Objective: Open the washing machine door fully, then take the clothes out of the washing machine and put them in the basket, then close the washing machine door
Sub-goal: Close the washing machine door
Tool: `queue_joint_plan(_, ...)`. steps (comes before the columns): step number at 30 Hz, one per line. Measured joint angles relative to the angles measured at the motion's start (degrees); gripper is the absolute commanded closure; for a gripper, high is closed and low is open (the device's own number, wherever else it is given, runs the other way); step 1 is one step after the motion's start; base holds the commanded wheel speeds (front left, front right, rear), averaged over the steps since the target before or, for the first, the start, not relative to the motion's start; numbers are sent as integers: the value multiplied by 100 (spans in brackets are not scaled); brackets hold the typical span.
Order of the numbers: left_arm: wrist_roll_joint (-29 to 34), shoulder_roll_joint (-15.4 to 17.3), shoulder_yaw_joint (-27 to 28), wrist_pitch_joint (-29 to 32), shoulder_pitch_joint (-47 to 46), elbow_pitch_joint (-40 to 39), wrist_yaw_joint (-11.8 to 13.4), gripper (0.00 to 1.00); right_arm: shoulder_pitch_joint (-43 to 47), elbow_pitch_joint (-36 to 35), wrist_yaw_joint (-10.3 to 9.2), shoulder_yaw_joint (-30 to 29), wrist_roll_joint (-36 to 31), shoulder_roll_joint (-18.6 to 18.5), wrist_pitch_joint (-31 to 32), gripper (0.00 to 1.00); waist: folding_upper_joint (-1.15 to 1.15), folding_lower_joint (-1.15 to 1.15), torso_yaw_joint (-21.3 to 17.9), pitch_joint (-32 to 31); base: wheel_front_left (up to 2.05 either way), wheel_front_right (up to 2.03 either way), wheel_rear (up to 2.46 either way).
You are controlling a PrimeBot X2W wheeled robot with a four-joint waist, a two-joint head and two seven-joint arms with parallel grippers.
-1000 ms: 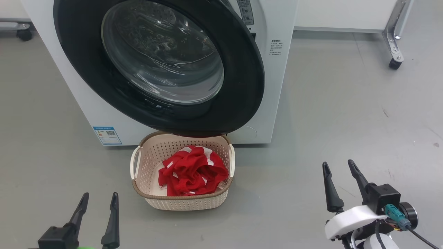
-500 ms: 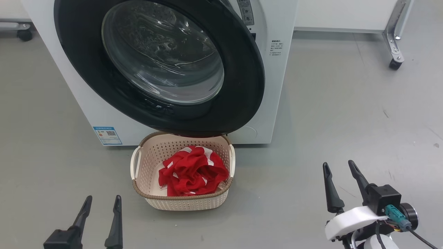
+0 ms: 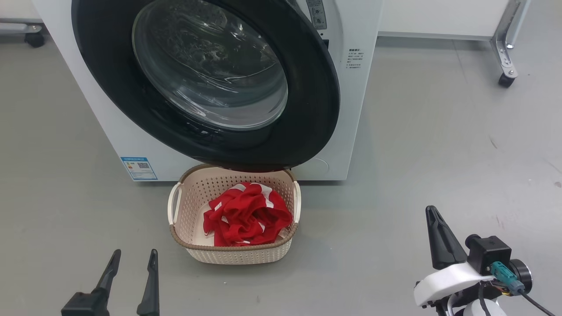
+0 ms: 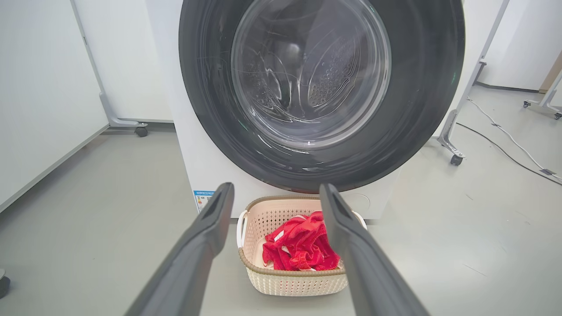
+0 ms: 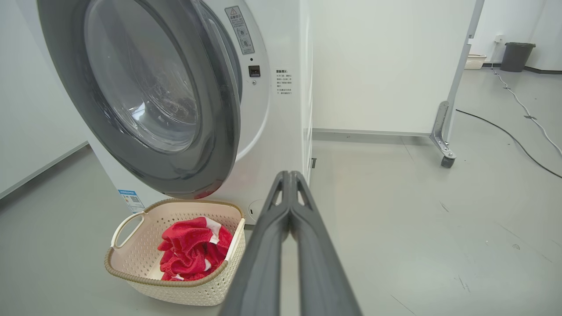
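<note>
Grey floor (image 3: 439, 131), white wheeled partition (image 5: 386, 66), dark bin (image 5: 517, 56), black cable (image 5: 518, 142) along the floor

Left pincer (image 3: 134, 256) spread wide, right pincer (image 3: 432, 214) pressed closed, both empty

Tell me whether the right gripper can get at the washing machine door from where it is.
Probably yes. The right gripper, shut, hovers over bare floor right of the basket, and nothing stands between it and the washing machine door at its right rim.

Blue sticker (image 3: 138, 168), panel print (image 3: 354, 59) on washing machine (image 3: 347, 123): too small to read.
</note>
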Motion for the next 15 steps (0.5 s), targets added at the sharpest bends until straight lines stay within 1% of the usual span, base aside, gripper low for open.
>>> queue_joint_plan(4, 74, -1, -31, 0, -10, 2, 0, 0, -3, -42, 5, -33, -1, 0, 0, 100, 0, 0, 32, 58, 0, 0, 0)
queue_joint_plan(7, 87, -1, -51, -1, -43, 2, 0, 0, -27, -68, 56, -13, -38, -4, 0, 100, 0, 0, 78, 127, 0, 0, 0)
queue_joint_plan(11, 86, -3, -55, -27, -218, -51, 0, 0, -304, -115, 200, 125, -123, -49, 0, 100, 0, 0, 159, 246, 0, 0, 0)
queue_joint_plan(15, 87, -5, -65, -43, -344, -74, 0, 0, -773, -177, 293, 205, -333, -201, 0, 100, 0, 0, 267, 400, 0, 0, 0)
